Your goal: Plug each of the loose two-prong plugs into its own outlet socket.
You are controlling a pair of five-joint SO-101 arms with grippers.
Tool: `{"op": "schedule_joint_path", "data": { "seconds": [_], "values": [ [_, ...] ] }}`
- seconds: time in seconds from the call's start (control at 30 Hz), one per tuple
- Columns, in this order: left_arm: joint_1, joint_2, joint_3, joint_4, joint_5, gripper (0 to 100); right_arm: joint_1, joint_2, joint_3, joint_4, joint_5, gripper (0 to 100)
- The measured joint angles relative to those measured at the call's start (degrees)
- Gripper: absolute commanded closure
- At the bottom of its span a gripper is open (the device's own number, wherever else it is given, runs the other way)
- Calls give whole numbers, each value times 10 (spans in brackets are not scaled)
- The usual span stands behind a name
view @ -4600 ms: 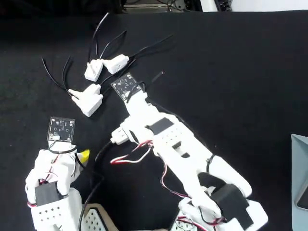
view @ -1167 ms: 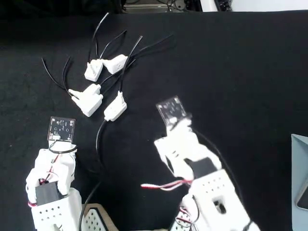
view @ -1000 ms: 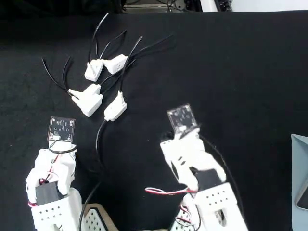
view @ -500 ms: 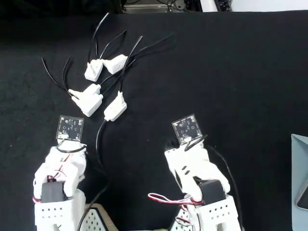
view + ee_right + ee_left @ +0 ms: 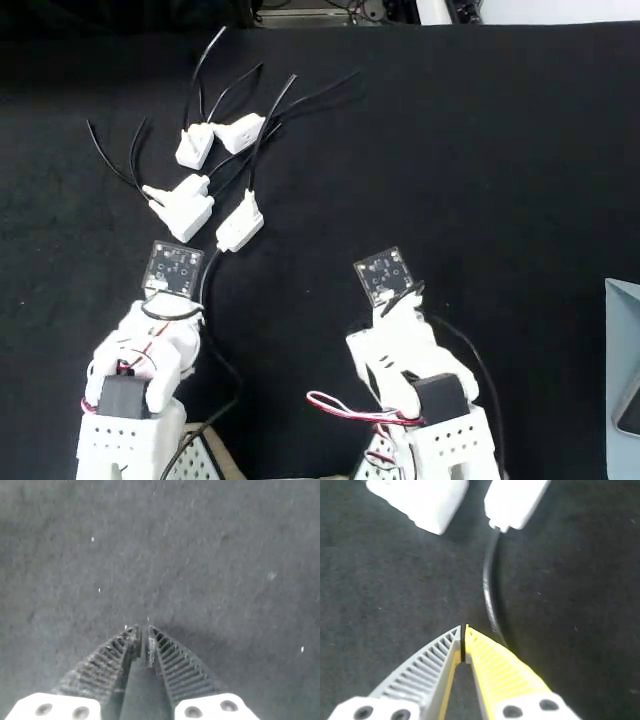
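Several white plug pieces with black cords lie at the back left of the black table: two small ones (image 5: 195, 145) (image 5: 240, 132), a wider block (image 5: 183, 205) and a narrow plug (image 5: 239, 222). A cord (image 5: 205, 285) trails from the narrow plug toward the left arm (image 5: 140, 360). In the left wrist view my left gripper (image 5: 464, 630) is shut and holds nothing, a short way from the wide block (image 5: 422, 497) and the narrow plug (image 5: 515, 500), beside that cord (image 5: 490, 590). My right gripper (image 5: 143, 629) is shut over bare cloth. The right arm (image 5: 410, 360) stands at the front centre.
A blue-grey object (image 5: 625, 370) sits at the table's right edge. Loose black cords (image 5: 120, 150) fan out behind and left of the plugs. Black cloth covers the table's middle and right.
The right arm has drawn back from the plugs to the front centre, leaving the narrow plug on the table. The left arm has moved forward and right toward the plugs.
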Motion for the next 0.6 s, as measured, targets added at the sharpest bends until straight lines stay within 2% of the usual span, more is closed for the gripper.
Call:
{"op": "schedule_joint_path", "data": {
  "seconds": [0.43,0.6],
  "values": [
    [9,0,0,11,0,970,0,0,0,4,1,985],
    [-28,0,0,11,0,970,0,0,0,4,1,985]
  ]
}}
